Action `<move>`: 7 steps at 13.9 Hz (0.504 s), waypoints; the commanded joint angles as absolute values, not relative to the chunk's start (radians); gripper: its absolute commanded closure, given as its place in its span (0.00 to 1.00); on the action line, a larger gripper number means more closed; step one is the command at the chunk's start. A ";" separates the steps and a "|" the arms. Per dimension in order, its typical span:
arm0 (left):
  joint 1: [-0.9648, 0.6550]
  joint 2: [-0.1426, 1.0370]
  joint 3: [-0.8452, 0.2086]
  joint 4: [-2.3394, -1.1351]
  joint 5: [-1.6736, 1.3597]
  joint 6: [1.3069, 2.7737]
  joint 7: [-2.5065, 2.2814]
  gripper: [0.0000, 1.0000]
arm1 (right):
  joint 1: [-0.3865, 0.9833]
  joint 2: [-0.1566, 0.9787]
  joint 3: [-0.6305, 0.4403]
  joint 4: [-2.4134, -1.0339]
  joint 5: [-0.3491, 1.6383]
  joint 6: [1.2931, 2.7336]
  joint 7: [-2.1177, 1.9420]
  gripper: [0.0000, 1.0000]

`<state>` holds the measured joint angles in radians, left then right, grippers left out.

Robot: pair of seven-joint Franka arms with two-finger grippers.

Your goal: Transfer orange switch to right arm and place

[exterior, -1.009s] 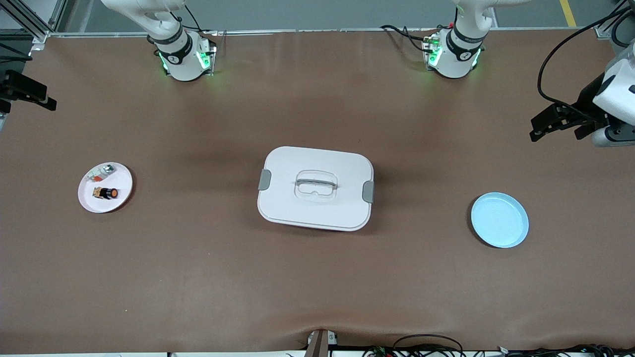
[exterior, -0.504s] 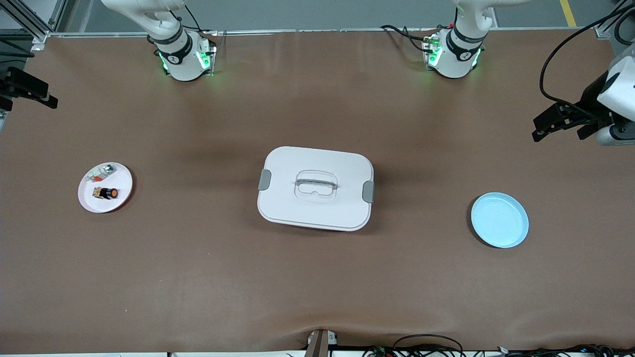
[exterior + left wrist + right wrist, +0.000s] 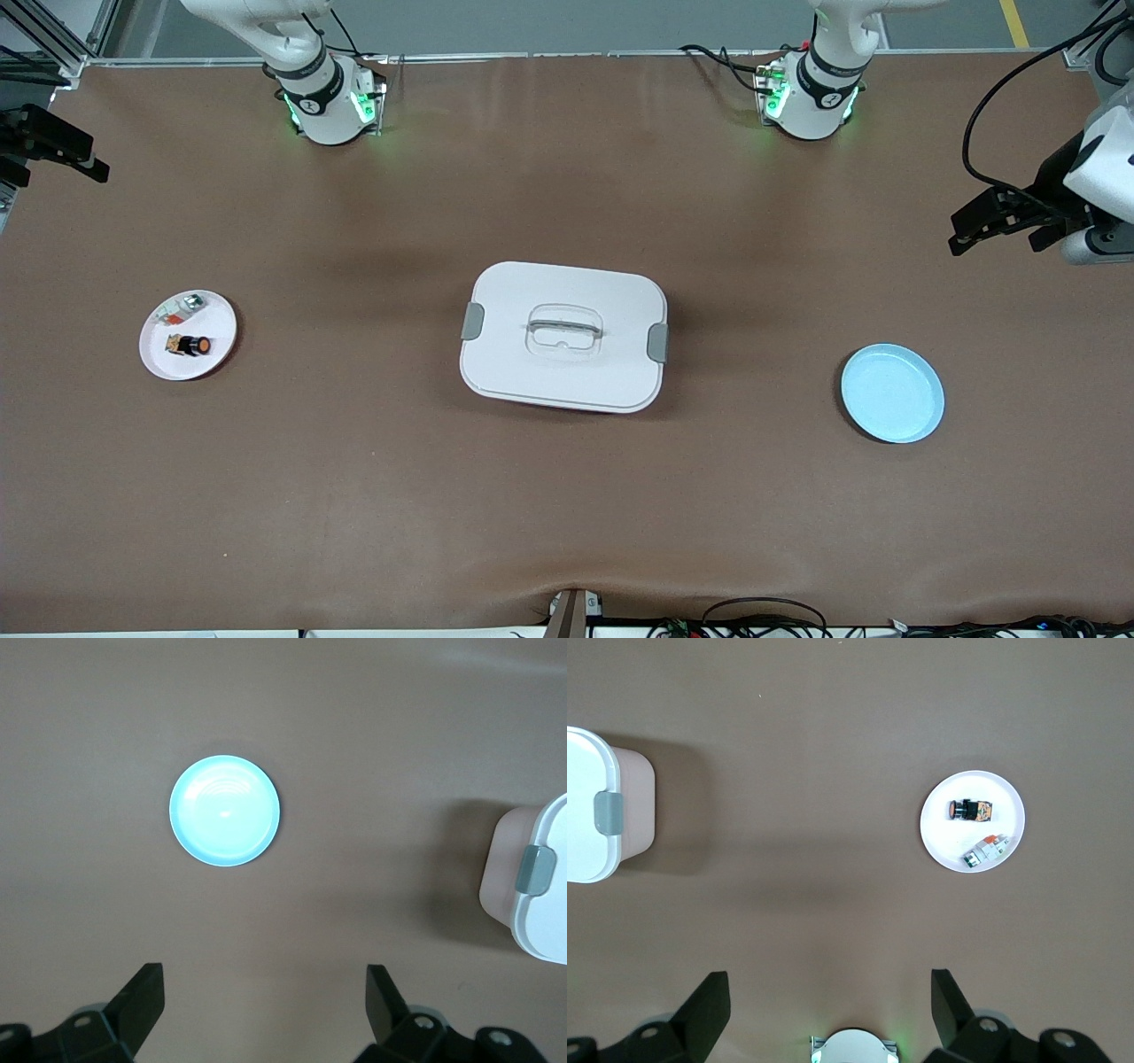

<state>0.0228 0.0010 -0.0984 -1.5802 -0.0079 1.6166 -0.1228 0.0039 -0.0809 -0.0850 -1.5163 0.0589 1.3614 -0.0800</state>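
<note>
While both arms wait high at their table ends, I log the left gripper [image 3: 261, 1010] and right gripper [image 3: 824, 1010] spread wide, orange switch [image 3: 191, 345] on the white plate [image 3: 217, 350] (right arm's end).

Switch terminals [image 3: 174, 343] perhaps too small.

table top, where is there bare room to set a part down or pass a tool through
Bare brown table runs wide between the white plate and the lidded white box, and between that box and the bare blue plate. The white plate is crowded: the orange switch and a white-and-grey part lie on it.
</note>
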 commanded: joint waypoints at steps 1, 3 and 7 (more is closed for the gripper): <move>0.026 0.005 -0.100 -1.569 0.002 1.595 -0.103 0.00 | 0.009 -0.127 -0.087 -1.574 0.058 1.385 -0.066 0.00; 0.023 0.006 -0.100 -1.572 0.002 1.595 -0.104 0.00 | 0.000 -0.133 -0.075 -1.577 0.058 1.387 -0.066 0.00; 0.025 0.006 -0.100 -1.572 0.000 1.594 -0.121 0.00 | -0.017 -0.147 -0.046 -1.600 0.057 1.399 -0.066 0.00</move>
<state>0.0227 0.0057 -0.0984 -1.5804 -0.0079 1.6077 -0.1227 0.0026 -0.1077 -0.0655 -1.5540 0.0585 1.3779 -0.0799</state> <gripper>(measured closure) 0.000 0.000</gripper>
